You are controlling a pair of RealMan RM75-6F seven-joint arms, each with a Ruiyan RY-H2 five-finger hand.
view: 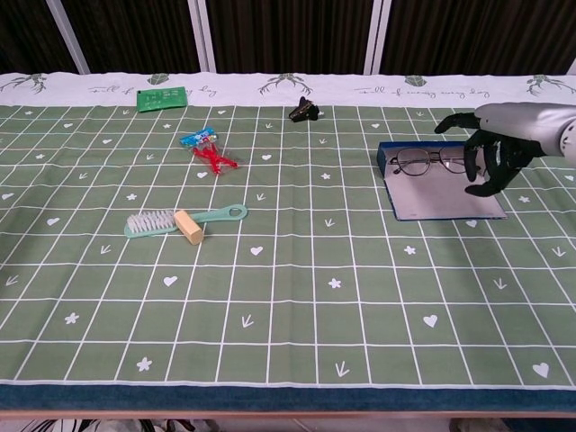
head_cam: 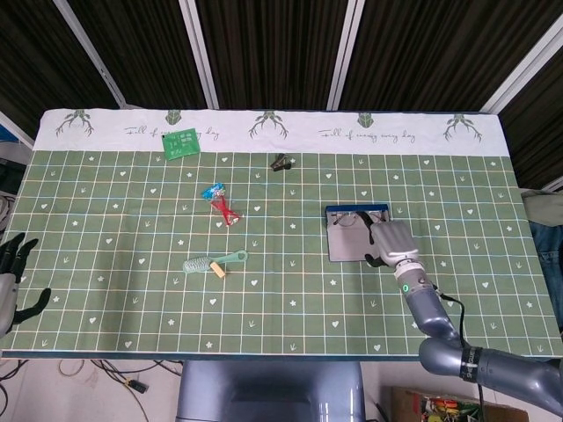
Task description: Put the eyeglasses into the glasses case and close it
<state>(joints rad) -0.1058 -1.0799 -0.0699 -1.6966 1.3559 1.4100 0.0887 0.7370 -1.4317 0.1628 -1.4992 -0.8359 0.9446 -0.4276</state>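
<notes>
Right hand: my right hand (view: 493,153) sits over the right end of the case, fingers (view: 477,180) spread and pointing left, holding nothing. In the head view (head_cam: 390,243) it covers the case's right edge.
Left hand: my left hand (head_cam: 12,280) shows only at the far left edge of the head view, off the counter, fingers apart and empty.
Glasses: the glasses (view: 430,163) lie folded along the far edge of the case, lenses toward the chest camera. I cannot tell whether the right hand touches their right end.
Case: the case (view: 432,193) lies open and flat on the right side of the counter (view: 297,297), grey inside with a blue rim at the far edge.
Brush: a mint brush (view: 175,220) lies left of centre with a tan block (view: 189,227) against it.
Red item: a red piece with a blue wrapper (view: 207,148) lies beyond the brush.
Clip: a small black object (view: 304,111) sits near the far centre.
Card: a green card (view: 163,97) lies at the far left.
</notes>
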